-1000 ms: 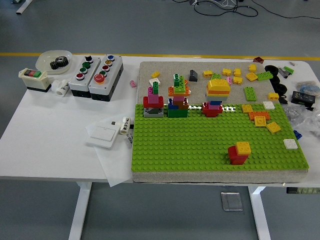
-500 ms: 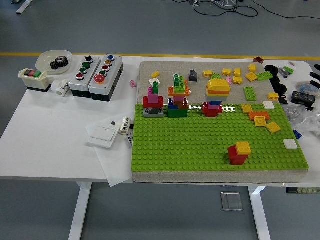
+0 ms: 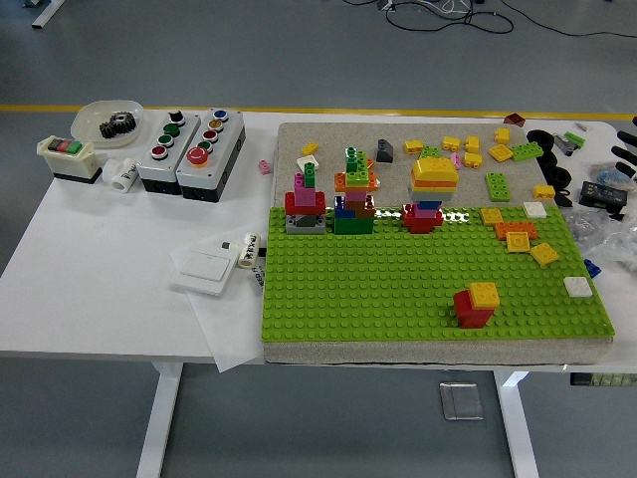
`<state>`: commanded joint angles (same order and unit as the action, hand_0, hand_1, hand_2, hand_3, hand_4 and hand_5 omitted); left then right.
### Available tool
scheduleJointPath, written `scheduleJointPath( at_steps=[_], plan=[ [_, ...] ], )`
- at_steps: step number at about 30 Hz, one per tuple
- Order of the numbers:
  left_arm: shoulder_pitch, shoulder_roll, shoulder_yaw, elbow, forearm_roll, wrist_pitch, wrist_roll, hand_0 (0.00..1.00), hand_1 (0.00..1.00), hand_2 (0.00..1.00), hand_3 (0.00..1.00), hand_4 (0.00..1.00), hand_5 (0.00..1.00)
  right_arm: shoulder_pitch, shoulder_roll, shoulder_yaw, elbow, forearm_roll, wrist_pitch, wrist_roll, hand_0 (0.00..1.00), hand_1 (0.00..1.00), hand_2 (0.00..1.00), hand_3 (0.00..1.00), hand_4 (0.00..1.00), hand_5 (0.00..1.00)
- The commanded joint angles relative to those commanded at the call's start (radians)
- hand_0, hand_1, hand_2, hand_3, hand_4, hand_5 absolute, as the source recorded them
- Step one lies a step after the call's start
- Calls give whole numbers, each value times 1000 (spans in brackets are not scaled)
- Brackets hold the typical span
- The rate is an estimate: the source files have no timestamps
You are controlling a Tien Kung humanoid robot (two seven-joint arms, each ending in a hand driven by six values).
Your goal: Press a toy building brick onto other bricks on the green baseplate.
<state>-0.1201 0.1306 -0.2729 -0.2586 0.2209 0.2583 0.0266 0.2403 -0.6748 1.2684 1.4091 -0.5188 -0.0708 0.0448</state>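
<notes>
right hand [image 3: 626,149] at far right edge — finger state unclear — well apart from red-yellow brick stack [image 3: 476,303]

Brick stacks [image 3: 356,194] line the baseplate's [image 3: 398,289] far edge.

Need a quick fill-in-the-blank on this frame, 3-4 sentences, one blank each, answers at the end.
1. The yellow brick near the baseplate's front sits on top of a ____ brick.
2. The baseplate that holds the stacks is ____ in colour.
3. The black gear lies in a white ____ at the table's far left.
4. Dark fingertips of the right hand show at the picture's ____ edge.

Missing words: red; green; dish; right
</notes>
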Motion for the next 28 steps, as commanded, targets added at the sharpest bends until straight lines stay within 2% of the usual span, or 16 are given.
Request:
scheduleJointPath(
  at_steps=[6,28],
  plan=[
    [-2,0,8,-1,-12,3,-4,809,882,898,753,789,763,0,7,-10,0,0,-11,11,998,900,910,937,998,998],
    [-6,-1,9,-1,-11,1,-4,808,883,898,753,790,761,2,12,-12,-3,21,31,2,998,893,906,941,998,998]
  ],
)
